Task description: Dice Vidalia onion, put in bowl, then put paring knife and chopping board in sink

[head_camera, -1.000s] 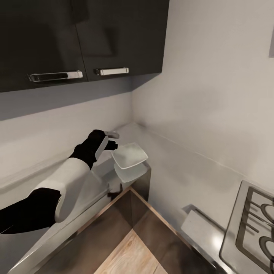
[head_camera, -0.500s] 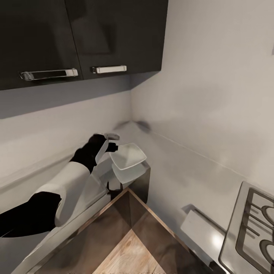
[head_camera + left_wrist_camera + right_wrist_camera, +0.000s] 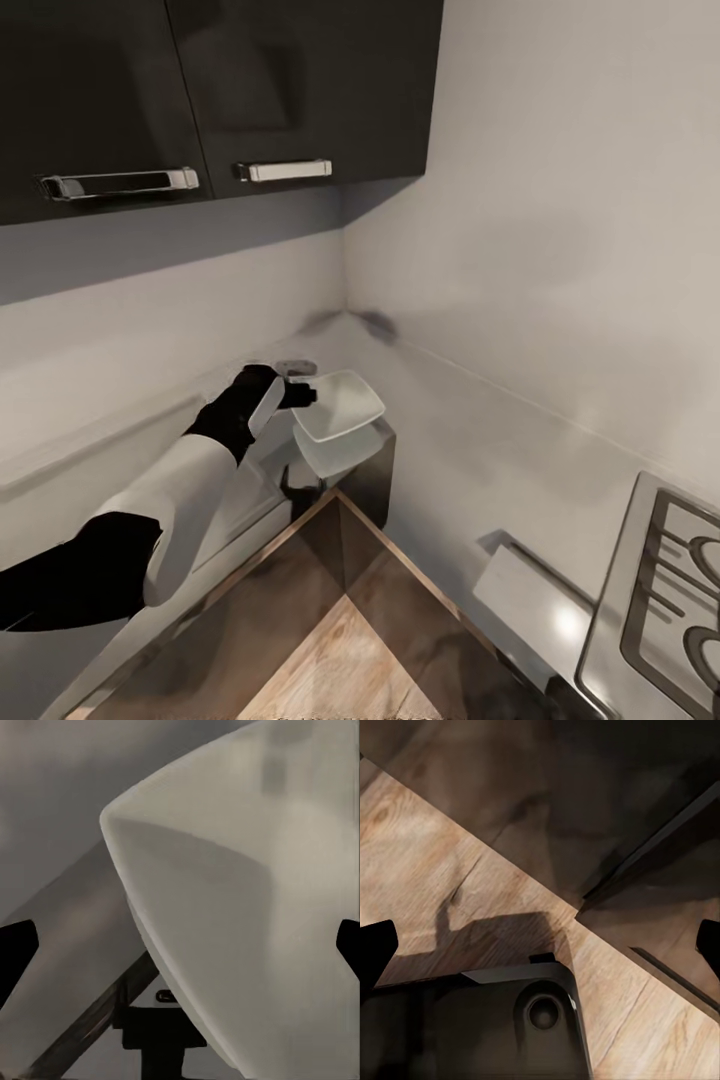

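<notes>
White bowl point(image 3: 341, 404) sits at the open left claw point(image 3: 296, 396) above the countertop point(image 3: 480, 450); right claw's state unclear.

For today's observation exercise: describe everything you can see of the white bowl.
The bowl is white, shallow and squarish with rounded corners, smooth and matte like ceramic or plastic, and looks empty. It sits at the countertop's glossy end, mirrored just beneath itself. The left gripper is at its near rim; whether it touches cannot be told. The left wrist view shows the bowl's curved rim between wide-spread fingertips.

One bowl point(image 3: 340, 405) showing at frame centre. Two cabinet doors point(image 3: 300, 90) sitting upper left, two handles point(image 3: 285, 170). One stovetop point(image 3: 670, 590) lying lower right. One arm point(image 3: 170, 500) reaching from left.
</notes>
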You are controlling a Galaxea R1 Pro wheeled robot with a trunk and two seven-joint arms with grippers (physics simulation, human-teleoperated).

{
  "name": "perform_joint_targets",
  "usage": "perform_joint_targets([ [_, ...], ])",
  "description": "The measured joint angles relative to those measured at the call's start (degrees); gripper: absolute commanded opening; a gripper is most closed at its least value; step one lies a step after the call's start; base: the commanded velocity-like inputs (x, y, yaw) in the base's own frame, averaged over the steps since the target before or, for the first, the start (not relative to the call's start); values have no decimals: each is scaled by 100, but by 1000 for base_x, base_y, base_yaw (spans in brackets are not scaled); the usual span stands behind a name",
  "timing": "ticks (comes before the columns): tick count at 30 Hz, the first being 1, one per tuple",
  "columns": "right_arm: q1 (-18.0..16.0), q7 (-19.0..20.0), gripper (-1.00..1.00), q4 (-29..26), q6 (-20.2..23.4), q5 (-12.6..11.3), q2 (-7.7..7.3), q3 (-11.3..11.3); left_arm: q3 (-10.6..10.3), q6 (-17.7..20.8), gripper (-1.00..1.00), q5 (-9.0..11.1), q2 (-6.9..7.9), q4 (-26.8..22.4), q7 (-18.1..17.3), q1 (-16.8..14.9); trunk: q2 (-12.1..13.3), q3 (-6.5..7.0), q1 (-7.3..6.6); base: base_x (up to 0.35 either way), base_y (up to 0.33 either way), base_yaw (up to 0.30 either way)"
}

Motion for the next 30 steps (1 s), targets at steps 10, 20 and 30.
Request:
perform_joint_targets([
  [10, 0, 167, 100, 423, -37, 2, 28, 27, -2, -87, 100, 245, -1, 14, -1, 33, -1, -29, 0, 0, 0, 0],
  [20, 0, 356, 100, 571, -56, 9, 283, 29, 6, -106, 100, 249, 14, 14, -1, 34, -1, -30, 0, 0, 0, 0],
  [30, 0, 366, 100, 633, -57, 9, 308, 29, 6, -106, 100, 249, 17, 16, -1, 102, -1, -30, 0, 0, 0, 0],
])
